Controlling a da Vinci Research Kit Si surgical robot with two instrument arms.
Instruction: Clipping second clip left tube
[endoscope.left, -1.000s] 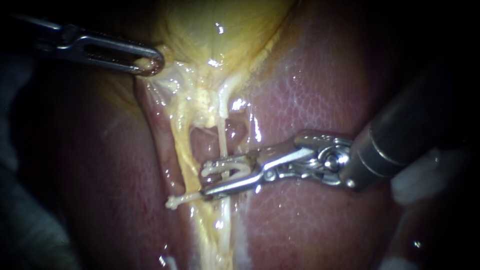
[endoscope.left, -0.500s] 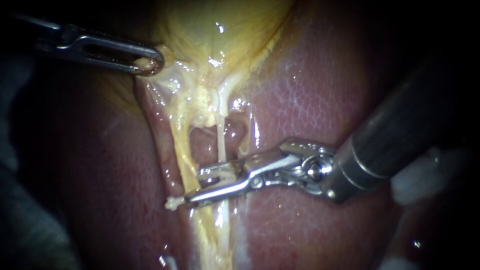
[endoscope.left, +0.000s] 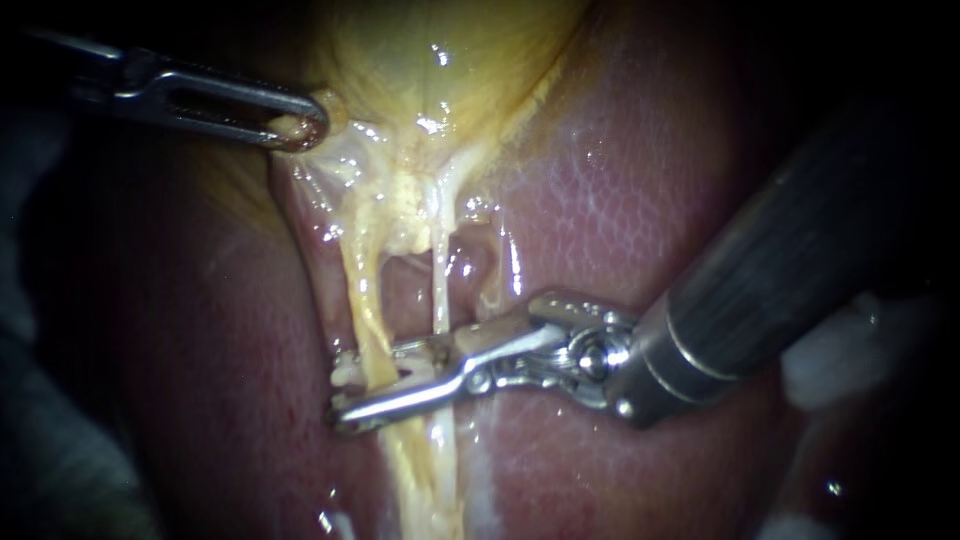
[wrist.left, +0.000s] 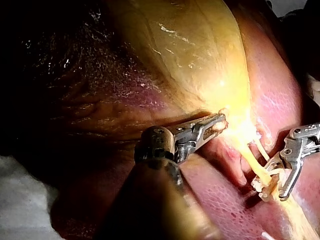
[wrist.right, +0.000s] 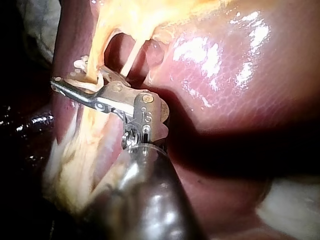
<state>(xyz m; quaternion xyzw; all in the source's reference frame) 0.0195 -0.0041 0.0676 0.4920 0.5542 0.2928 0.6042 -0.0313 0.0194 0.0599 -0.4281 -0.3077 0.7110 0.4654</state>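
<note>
Left tube (endoscope.left: 365, 300) — inside right instrument's (endoscope.left: 350, 390) claw

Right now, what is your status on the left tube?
Left instrument shut on gallbladder. Right instrument open astride left tube, clip not yet closed. Right tube close, at the jaws' base.

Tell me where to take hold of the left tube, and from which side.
I'd grip the left tube on its bare, straight stretch below the gallbladder, crosswise from the right, where the right instrument straddles it: it runs up and down there, and a gap parts it from the right tube.
</note>
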